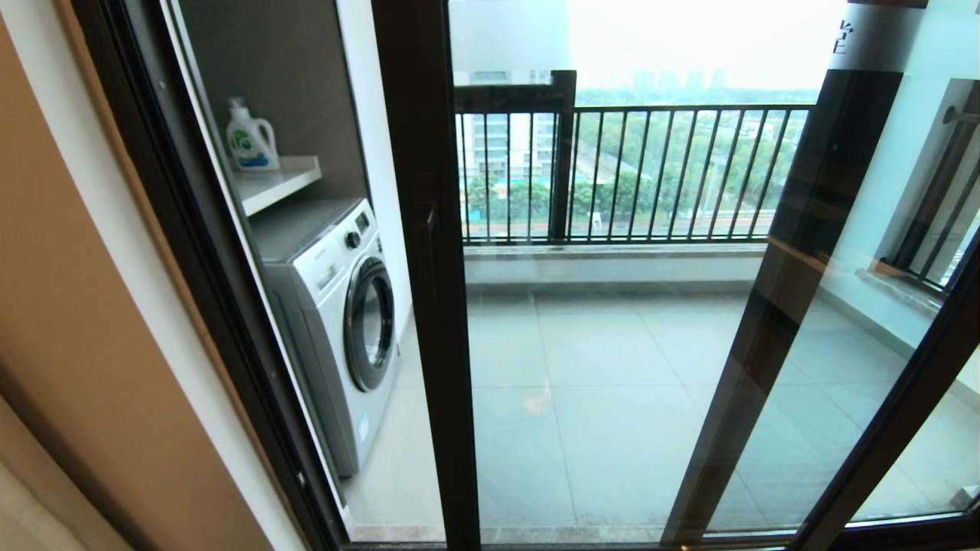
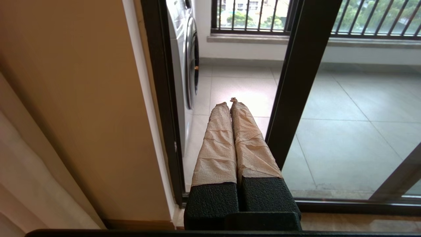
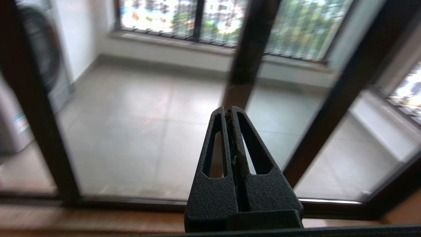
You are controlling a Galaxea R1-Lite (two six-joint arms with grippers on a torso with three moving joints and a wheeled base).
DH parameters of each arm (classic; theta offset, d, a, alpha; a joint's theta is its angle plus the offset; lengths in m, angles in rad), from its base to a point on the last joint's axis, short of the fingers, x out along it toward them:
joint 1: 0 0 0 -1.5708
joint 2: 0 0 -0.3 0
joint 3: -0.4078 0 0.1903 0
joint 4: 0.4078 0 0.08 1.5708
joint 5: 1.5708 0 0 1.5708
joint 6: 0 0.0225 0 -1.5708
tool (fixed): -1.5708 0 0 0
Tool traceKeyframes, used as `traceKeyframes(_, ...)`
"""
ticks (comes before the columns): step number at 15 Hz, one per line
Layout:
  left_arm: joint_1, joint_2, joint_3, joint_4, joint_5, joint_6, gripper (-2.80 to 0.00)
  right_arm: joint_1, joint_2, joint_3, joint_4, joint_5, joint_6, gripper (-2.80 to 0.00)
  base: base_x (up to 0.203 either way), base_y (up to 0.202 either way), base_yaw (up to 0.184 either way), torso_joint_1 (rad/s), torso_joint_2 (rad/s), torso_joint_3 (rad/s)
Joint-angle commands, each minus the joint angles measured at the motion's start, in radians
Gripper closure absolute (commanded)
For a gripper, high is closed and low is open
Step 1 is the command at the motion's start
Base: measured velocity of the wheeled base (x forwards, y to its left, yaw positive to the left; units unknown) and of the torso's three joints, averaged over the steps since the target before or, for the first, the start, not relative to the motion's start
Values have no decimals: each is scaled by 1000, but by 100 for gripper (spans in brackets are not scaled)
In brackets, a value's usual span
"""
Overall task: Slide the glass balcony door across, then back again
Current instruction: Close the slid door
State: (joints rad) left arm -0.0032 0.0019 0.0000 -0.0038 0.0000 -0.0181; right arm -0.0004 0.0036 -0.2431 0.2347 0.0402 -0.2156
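Observation:
The glass balcony door [image 1: 612, 367] fills the middle of the head view, and its dark brown stile [image 1: 425, 344] carries a dark bar handle [image 1: 432, 245]. That stile stands apart from the left jamb [image 1: 222, 306], which seems to leave an open gap. Neither gripper shows in the head view. In the left wrist view my left gripper [image 2: 230, 102], its fingers [image 2: 217, 144] wrapped in tan tape, is shut and empty. It is low down, pointing into the gap just beside the stile [image 2: 296, 82]. My right gripper [image 3: 227, 110] is shut and empty, facing the glass [image 3: 131, 115].
A white washing machine [image 1: 337, 306] stands on the balcony at the left, with a detergent bottle [image 1: 251, 141] on the shelf above it. A second dark stile [image 1: 796, 268] crosses the right. Black railing bars [image 1: 651, 168] close the far side. A tan wall [image 1: 76, 306] is on my left.

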Motion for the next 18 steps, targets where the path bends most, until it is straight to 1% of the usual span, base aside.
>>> traceKeyframes(1,0,0,0,-1,0,0,0,0,-4,140,-100,78,11,0,0,0,0,0,0,0)
traceKeyframes(2,0,0,0,-1,0,0,0,0,-4,179,-193,104,56,0,0,0,0,0,0,0)
traceKeyframes(3,0,0,0,0,0,0,0,0,-4,200,-212,98,77,0,0,0,0,0,0,0)
traceKeyframes(4,0,0,0,-1,0,0,0,0,-4,223,-226,33,79,0,0,0,0,0,0,0)
traceKeyframes(5,0,0,0,-1,0,0,0,0,-4,257,-260,-13,98,0,0,0,0,0,0,0)
traceKeyframes(6,0,0,0,0,0,0,0,1,-3,254,-245,-11,142,0,0,0,0,0,0,0)
traceKeyframes(7,0,0,0,-1,0,0,0,2,-3,250,-240,-11,160,0,0,0,0,0,0,0)
traceKeyframes(8,0,0,0,-1,0,0,0,2,-4,255,-263,-15,167,0,0,0,0,0,0,0)
traceKeyframes(10,0,0,0,-1,0,0,0,2,-4,255,-264,-17,179,0,0,0,0,0,0,0)
traceKeyframes(15,0,23,-3,5,0,6,0,2,-4,255,-264,-17,179,0,0,0,0,0,0,0)
traceKeyframes(16,0,23,-9,6,1,31,0,2,-4,255,-264,-17,179,0,0,0,0,0,0,0)
traceKeyframes(17,0,28,-45,7,4,73,0,2,-4,255,-264,-17,180,0,0,0,0,0,0,0)
traceKeyframes(18,1,58,-106,9,4,109,0,2,-4,255,-264,-17,179,0,0,0,0,0,0,0)
